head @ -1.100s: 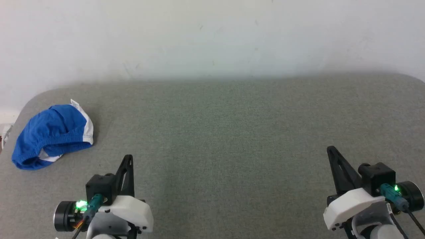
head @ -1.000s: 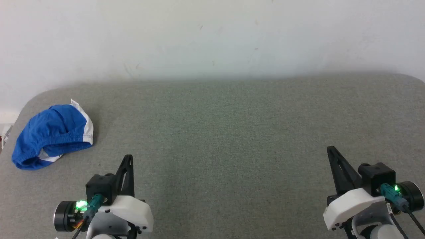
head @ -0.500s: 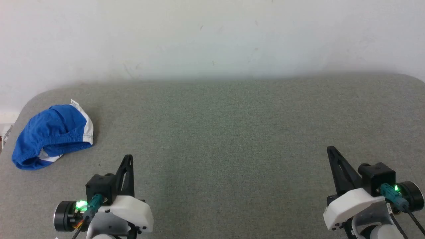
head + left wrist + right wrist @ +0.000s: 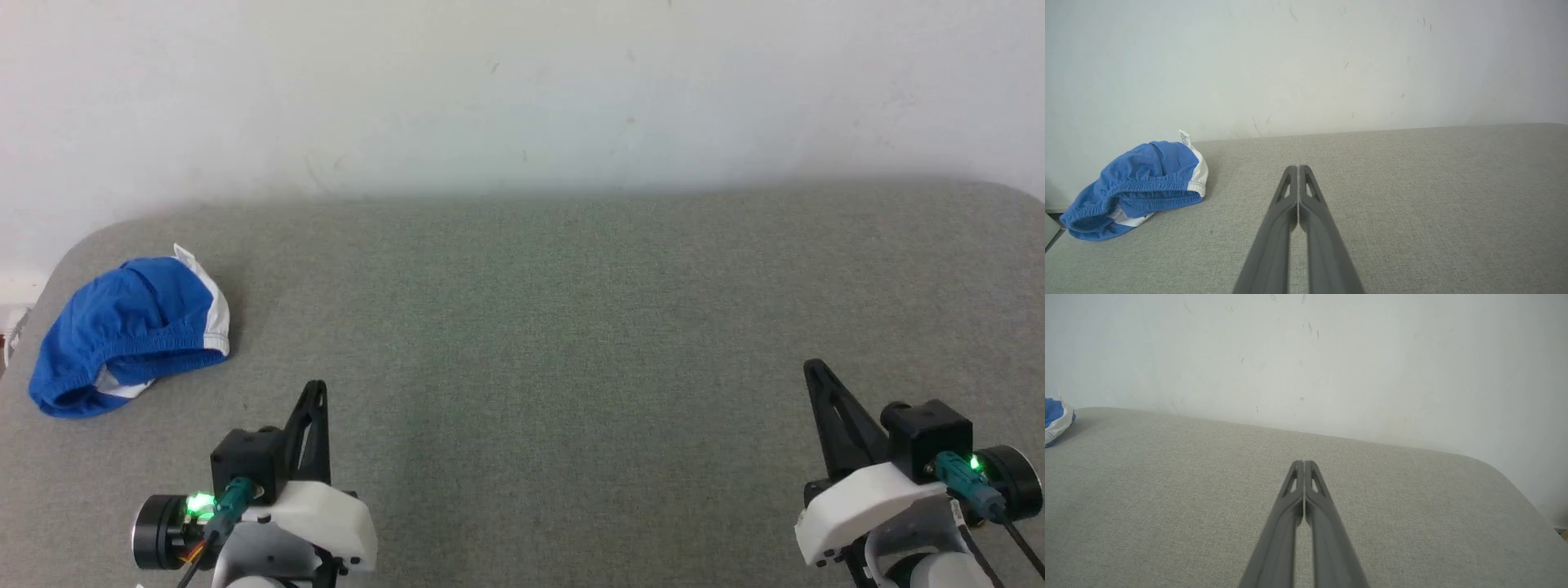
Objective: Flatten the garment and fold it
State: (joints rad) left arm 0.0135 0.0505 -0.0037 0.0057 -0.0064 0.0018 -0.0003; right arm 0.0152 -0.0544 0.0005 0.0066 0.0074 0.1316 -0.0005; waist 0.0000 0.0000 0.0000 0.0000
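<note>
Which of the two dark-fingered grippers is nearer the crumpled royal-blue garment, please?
The left gripper; the garment lies near it, far from the right gripper.

Head view from high, facing forward and down over desk (image 4: 571,327) to wall (image 4: 522,82), wrist views low, near the desk, along left hand (image 4: 1298,167) and right hand (image 4: 1303,462) toward that wall, all sharing garment (image 4: 131,327) at left.

A grey fabric surface (image 4: 571,327) carries a crumpled blue garment (image 4: 122,331).
</note>
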